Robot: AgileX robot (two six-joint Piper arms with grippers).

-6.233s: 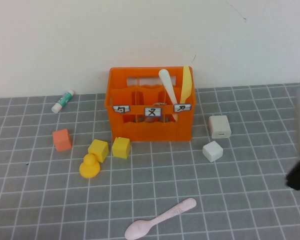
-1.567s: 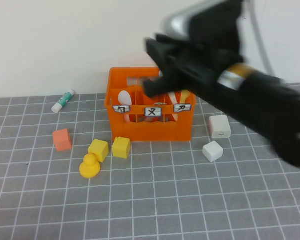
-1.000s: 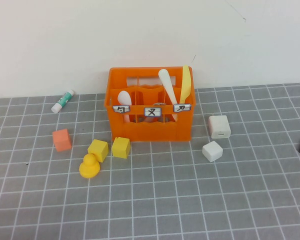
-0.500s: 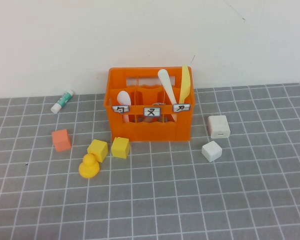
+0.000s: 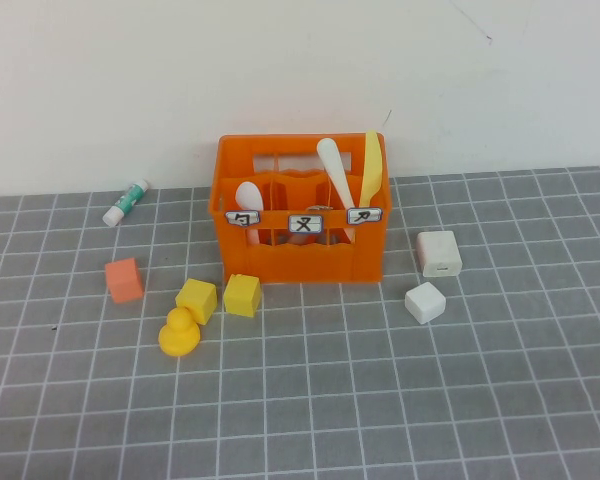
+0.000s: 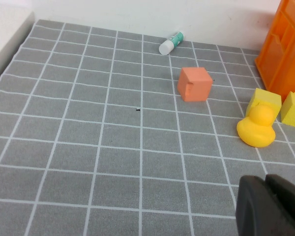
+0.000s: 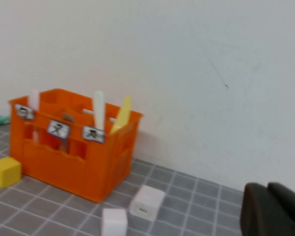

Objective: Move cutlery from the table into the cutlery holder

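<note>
Now, you see the holder (image 5: 300, 210) standing on the table (image 5: 380, 400) against the wall, at about 12 o'clock from the table's middle. Three white labels (image 5: 306, 223) run across its front slat, each with a black mark too small to read. Inside stand the cutlery pieces: the pink spoon (image 5: 249, 196) upright in the 9 o'clock compartment, bowl up; the cream knife (image 5: 335, 170) leaning toward 11 o'clock, and the yellow knife (image 5: 373, 165) nearly upright beside it, both in the 3 o'clock compartment, long axes vertical. A fork cannot be made out.

At 7 o'clock from the holder sit two yellow blocks (image 5: 242, 295), a duck (image 5: 179, 331) and an orange cube (image 5: 124, 280); at 4 o'clock, two white blocks (image 5: 439, 253). A tube (image 5: 126, 202) lies at 9 o'clock by the wall.

Your left tool (image 6: 270, 206) hangs over the table near the duck, closed and empty. Your right tool (image 7: 273, 211) hangs off at the holder's 3 o'clock side, closed, holding nothing.
</note>
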